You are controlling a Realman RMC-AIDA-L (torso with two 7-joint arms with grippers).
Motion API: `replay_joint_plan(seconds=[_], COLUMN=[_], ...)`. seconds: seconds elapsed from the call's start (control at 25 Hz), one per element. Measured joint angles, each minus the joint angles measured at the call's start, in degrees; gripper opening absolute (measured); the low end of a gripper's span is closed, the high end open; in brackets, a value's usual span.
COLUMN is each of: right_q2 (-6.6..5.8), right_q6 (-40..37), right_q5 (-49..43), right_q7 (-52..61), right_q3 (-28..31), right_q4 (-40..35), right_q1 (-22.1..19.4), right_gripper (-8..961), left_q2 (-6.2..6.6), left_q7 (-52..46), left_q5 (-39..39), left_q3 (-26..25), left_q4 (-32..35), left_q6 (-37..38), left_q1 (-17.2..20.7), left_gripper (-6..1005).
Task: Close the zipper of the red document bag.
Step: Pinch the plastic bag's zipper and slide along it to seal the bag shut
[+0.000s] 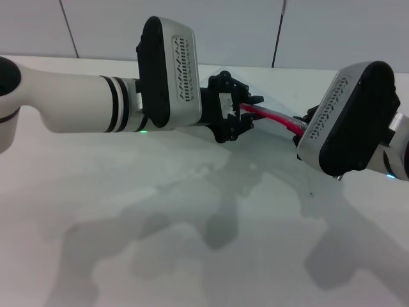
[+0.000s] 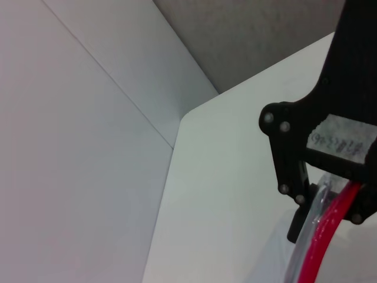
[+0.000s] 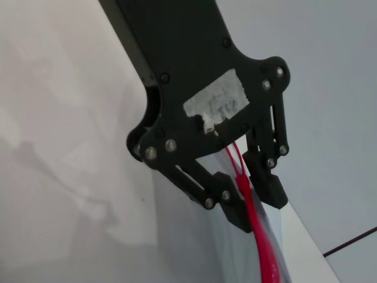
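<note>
The red document bag [image 1: 271, 101] is held up off the table between both arms, its clear plastic faint against the white table. Its zipper [image 1: 275, 119] runs as a bright red strip from one gripper to the other. My left gripper [image 1: 236, 121] is closing on the zipper's left end; in the left wrist view the zipper [image 2: 327, 236] enters the left gripper [image 2: 333, 194]. Most of my right gripper is hidden behind its own wrist in the head view. In the right wrist view the right gripper [image 3: 247, 183] is shut on the zipper [image 3: 263, 247], clear bag [image 3: 227, 259] alongside.
The white table [image 1: 192, 224] lies below both arms, showing only their shadows. Pale wall panels [image 1: 96, 25] stand close behind the table's far edge, and a table corner [image 2: 194, 115] meets the wall in the left wrist view.
</note>
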Motion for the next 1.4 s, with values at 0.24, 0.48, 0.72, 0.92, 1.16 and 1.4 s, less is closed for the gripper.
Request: replay_joint_plan(seconds=[0.24, 0.48, 0.72, 0.92, 1.16, 1.4], right_q2=[0.00, 0.00, 0.00, 0.04, 0.10, 0.09], right_q6=[-0.60, -0.65, -0.69, -0.70, -0.70, -0.70], right_q5=[0.00, -0.01, -0.11, -0.60, -1.43, -1.48], right_q7=[0.00, -0.01, -0.03, -0.04, 0.24, 0.40], right_q3=[0.01, -0.06, -0.38, -0.41, -0.06, 0.68], right_q4=[0.01, 0.01, 0.01, 0.07, 0.01, 0.01], right_q1=[0.24, 0.32, 0.35, 0.30, 0.08, -0.07], right_gripper=[87, 89, 91, 93, 95, 98], left_q2=[0.00, 0.00, -0.01, -0.01, 0.02, 0.10], left_q7=[0.23, 0.25, 0.28, 0.36, 0.30, 0.16], left_q5=[-0.28, -0.29, -0.29, -0.27, 0.02, -0.22], left_q3=[0.03, 0.11, 0.15, 0.20, 0.21, -0.21], left_q4=[-0.06, -0.15, -0.61, -0.95, -1.09, -1.73], left_q6=[0.08, 0.17, 0.85, 1.69, 1.75, 1.74], left_q1=[-0.13, -0.14, -0.13, -0.12, 0.21, 0.78], left_gripper=[209, 194, 175, 118, 99, 79])
